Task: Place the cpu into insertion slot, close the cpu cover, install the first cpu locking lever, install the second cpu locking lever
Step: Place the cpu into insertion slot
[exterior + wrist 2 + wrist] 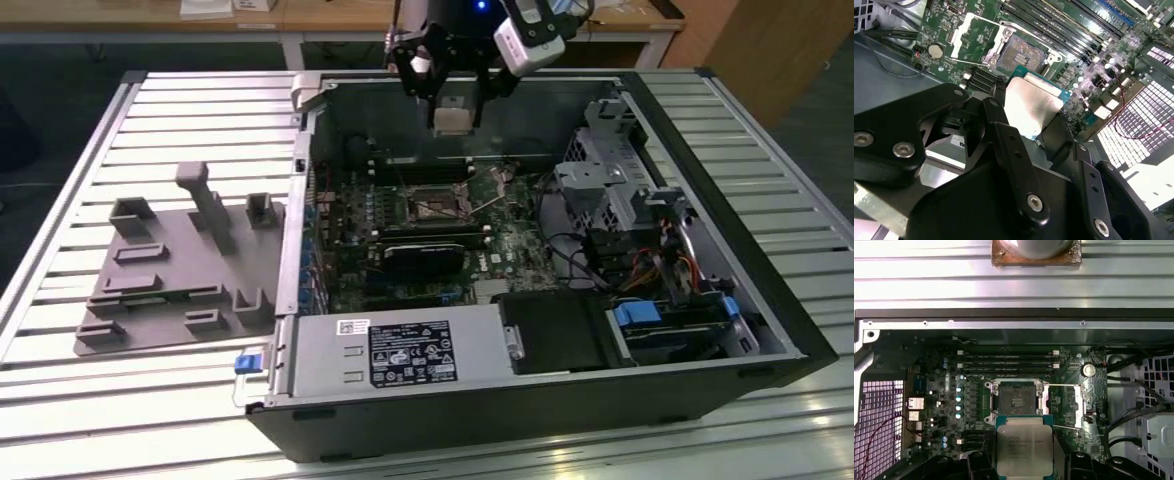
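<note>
Chip (454, 120) hangs in the air, clenched by its opposite edges in the jaws of the gripper (454, 106), above the open computer case (534, 400) that lies on the desk (80, 400) toward its far edge. In both wrist views the chip (1024, 450) shows its pale metal face, and the socket (1016, 401) sits apart from it on the green board (944, 370), bare and dark in the middle. The cover (1077, 402) lies flipped open just beside the socket, so the way down looks free.

Doing this step well is, in my judgement, mostly a matter of squareness. The chip's edges should run parallel to the socket's rim before any descent, and it should go down flat, not corner-first, since the contacts underneath bend easily. Whether its notches match the socket's keys cannot be told from here, so that deserves a check. It should drop in under no pressing force, with the jaws letting go only once it rests level, and staying clear of the raised cover.
</note>
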Available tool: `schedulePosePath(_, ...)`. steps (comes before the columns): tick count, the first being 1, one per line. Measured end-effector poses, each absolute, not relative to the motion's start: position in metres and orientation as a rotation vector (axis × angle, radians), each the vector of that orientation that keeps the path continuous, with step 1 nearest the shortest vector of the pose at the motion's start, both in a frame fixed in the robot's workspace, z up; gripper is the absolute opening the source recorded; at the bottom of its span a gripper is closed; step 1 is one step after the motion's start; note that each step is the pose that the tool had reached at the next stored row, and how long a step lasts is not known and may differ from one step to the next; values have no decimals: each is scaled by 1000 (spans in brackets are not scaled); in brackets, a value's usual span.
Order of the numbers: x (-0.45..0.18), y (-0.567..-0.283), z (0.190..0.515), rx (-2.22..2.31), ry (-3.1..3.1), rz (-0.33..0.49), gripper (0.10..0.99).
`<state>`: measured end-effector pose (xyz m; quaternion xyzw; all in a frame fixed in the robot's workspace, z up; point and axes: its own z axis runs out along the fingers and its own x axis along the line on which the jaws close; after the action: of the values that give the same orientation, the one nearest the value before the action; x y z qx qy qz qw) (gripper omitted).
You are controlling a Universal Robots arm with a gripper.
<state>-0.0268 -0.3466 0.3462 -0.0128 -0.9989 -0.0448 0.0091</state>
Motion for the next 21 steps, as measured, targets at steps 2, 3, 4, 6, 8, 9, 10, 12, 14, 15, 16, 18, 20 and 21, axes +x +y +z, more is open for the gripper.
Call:
schedulePosePath(2,-27,-347,345,-40,-3120,-140,537)
schedulePosePath(3,-27,-347,344,-40,-3120,-140,537)
schedulePosePath(4,-27,-347,343,-40,-3120,-140,537)
schedulePosePath(6,-27,-347,341,-40,-3120,-140,537)
schedulePosePath(8,-27,-347,339,-40,-3120,-140,537)
schedulePosePath(9,-27,-347,338,-40,-3120,-140,537)
schedulePosePath(10,-27,-347,337,-40,-3120,-140,537)
schedulePosePath(12,-27,-347,335,-40,-3120,-139,537)
schedulePosePath(14,-27,-347,333,-40,-3120,-139,537)
schedulePosePath(15,-27,-346,331,-40,-3120,-139,537)
schedulePosePath(16,-27,-346,330,-40,-3120,-139,537)
schedulePosePath(18,-27,-346,328,-40,-3120,-139,537)
schedulePosePath(20,-27,-346,325,-40,-3120,-139,537)
schedulePosePath(21,-27,-345,324,-40,-3120,-139,537)
